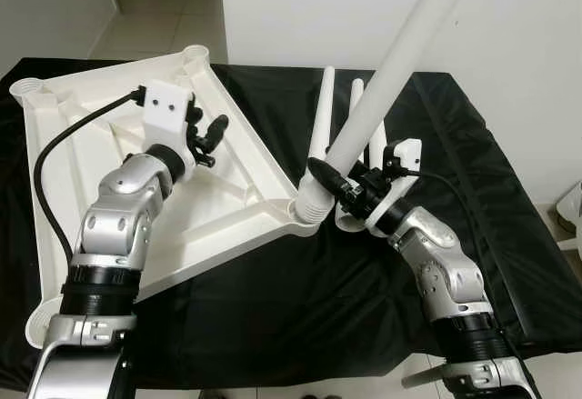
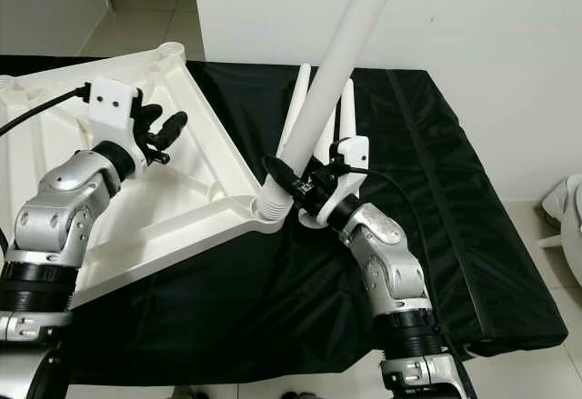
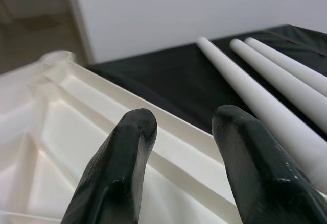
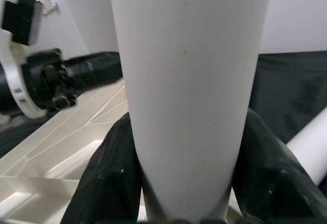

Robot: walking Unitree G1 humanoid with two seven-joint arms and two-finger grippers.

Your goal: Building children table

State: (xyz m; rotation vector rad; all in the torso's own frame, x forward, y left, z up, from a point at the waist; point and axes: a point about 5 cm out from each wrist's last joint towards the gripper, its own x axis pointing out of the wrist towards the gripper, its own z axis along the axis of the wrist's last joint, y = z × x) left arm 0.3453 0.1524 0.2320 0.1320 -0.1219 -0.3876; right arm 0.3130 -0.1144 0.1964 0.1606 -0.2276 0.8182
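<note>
The white tabletop [image 1: 100, 154] lies upside down on the left of the black-covered table, ribs facing up. A long white leg [image 1: 382, 81] stands tilted with its foot at the tabletop's right corner socket [image 1: 305, 208]. My right gripper [image 1: 332, 184] is shut on this leg just above the socket; its fingers [image 4: 112, 173] press the leg [image 4: 186, 81] from both sides. My left gripper [image 1: 207, 135] hovers open over the tabletop's right rim [image 3: 168, 147], nothing between its fingers [image 3: 127, 147].
Three spare white legs [image 3: 255, 76] lie on the black cloth [image 1: 273, 299] behind the right gripper. More sockets sit at the tabletop's far corners [image 1: 194, 54]. A white wall [image 1: 509, 17] stands behind, with tiled floor at back left.
</note>
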